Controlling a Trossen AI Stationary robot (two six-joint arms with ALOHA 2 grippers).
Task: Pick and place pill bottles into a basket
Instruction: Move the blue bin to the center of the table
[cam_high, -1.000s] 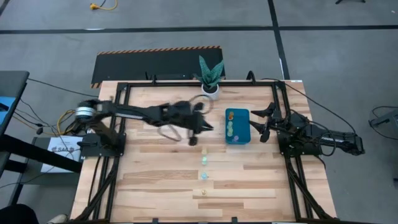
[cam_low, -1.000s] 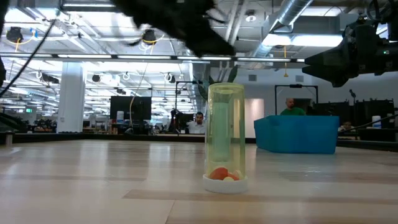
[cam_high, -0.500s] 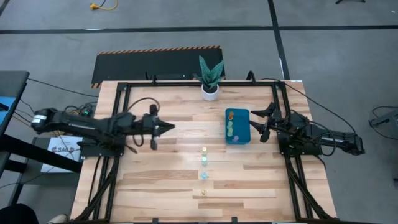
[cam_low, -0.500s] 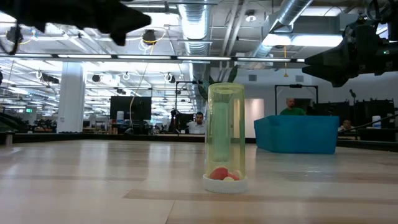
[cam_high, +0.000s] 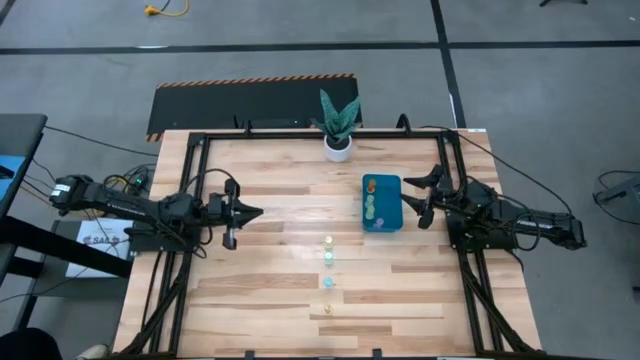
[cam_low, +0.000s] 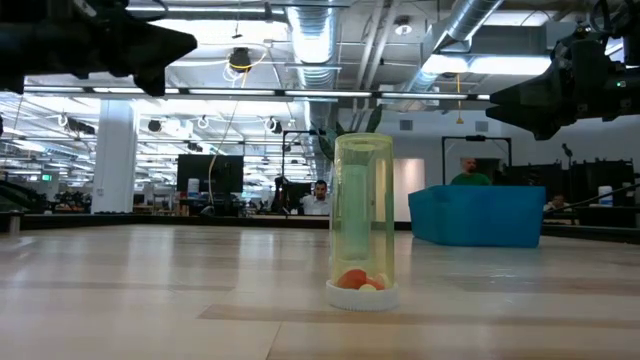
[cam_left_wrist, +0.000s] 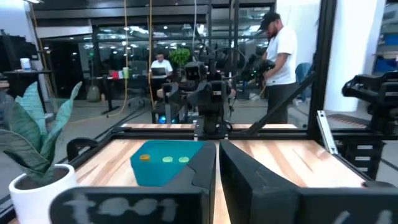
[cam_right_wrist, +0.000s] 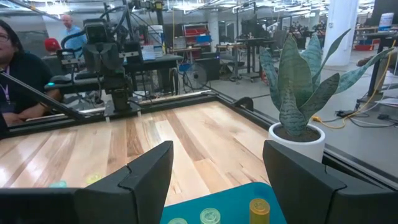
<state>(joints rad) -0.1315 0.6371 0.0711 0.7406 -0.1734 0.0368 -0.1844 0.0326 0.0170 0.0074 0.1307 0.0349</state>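
Observation:
The teal basket stands right of the table's middle and holds several small bottles, among them an orange-capped one. It also shows in the left wrist view. Several tiny bottles stand in a row on the wood, from a pale one to a yellow one nearest the front. The low view shows the nearest, a clear yellow-green bottle, standing on its white cap. My left gripper hovers shut and empty at the table's left. My right gripper hovers open and empty just right of the basket.
A white pot with a green plant stands at the table's far edge, behind the basket. A black frame runs around the tabletop. People show in the room beyond the table.
My left gripper has drawn back from near the basket at the table's middle toward the table's left edge, empty. The bottles on the table and the basket have stayed where they were.

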